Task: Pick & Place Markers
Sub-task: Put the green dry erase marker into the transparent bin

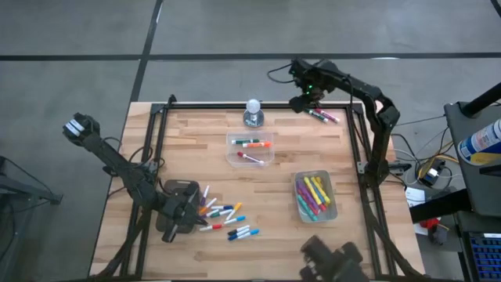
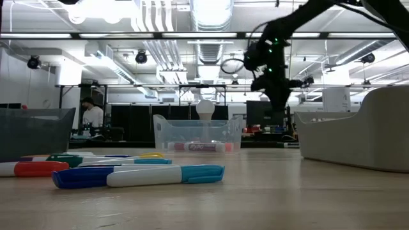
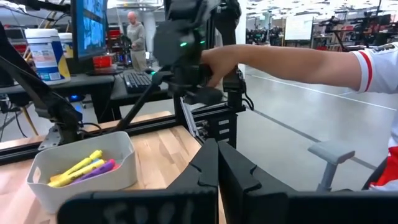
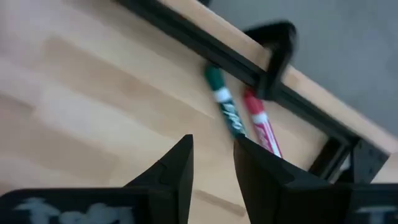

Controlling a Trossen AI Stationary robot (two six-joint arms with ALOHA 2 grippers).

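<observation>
At the far right corner of the wooden worktop (image 1: 196,149), the right gripper (image 1: 300,103) hangs well above the boards, its jaws parted with nothing between them; a green marker (image 4: 225,103) and a red marker (image 4: 262,126) lie side by side against the black frame rail (image 4: 186,42) just beyond the fingertips. Most of the markers (image 1: 221,218) are scattered loose at the near left, right beside the left gripper (image 1: 177,222), which is held well above the worktop with its jaws pressed together and empty. A clear tub (image 1: 250,149) in the middle of the worktop holds a few markers, among them a green one, an orange one and a red one. A second tub (image 1: 315,196) at the near right holds a bundle of yellow, pink and purple markers. A small rounded object (image 1: 253,113) stands at the far edge behind the middle tub.
</observation>
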